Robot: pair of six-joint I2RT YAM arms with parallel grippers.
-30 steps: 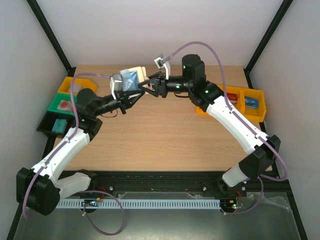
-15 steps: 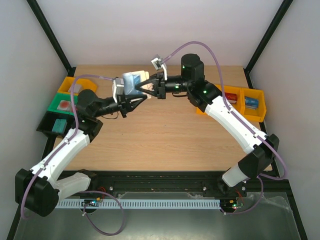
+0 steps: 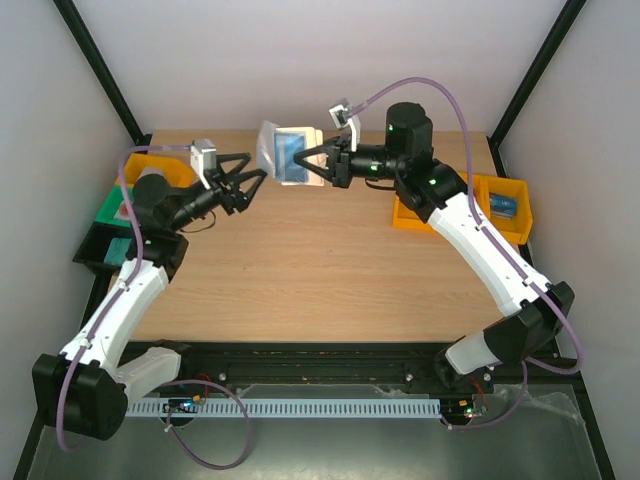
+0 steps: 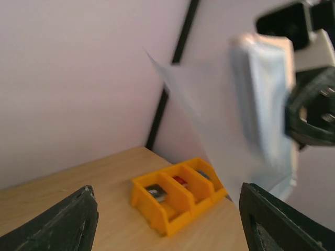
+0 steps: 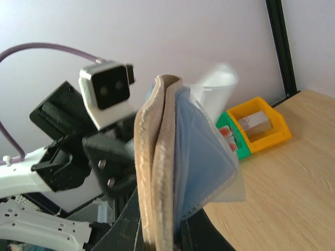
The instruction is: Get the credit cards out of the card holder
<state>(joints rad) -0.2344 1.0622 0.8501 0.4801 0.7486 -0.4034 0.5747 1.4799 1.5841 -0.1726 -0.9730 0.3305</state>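
The card holder (image 3: 288, 155) hangs in the air over the far middle of the table, beige outside, blue inside, with a pale translucent flap sticking out. My right gripper (image 3: 322, 165) is shut on its right edge. In the right wrist view the card holder (image 5: 157, 157) stands edge-on between my right gripper's (image 5: 162, 230) jaws, its blue pockets fanned out. My left gripper (image 3: 250, 185) sits apart to the left, open and empty. Seen from the left wrist, the card holder (image 4: 261, 99) is a blur at upper right, beyond my left gripper's (image 4: 166, 196) wide jaws. The credit cards are hidden.
A yellow bin (image 3: 150, 165), a green bin (image 3: 120, 210) and a black bin (image 3: 105, 250) line the left edge. Yellow bins (image 3: 505, 205) with small items sit at the right, showing as yellow bins (image 4: 178, 196) from the left wrist. The cage's black corner posts stand behind.
My left gripper has opened, let go of the card holder and drawn back to the left. The right gripper has closed on the holder and carried it slightly right.
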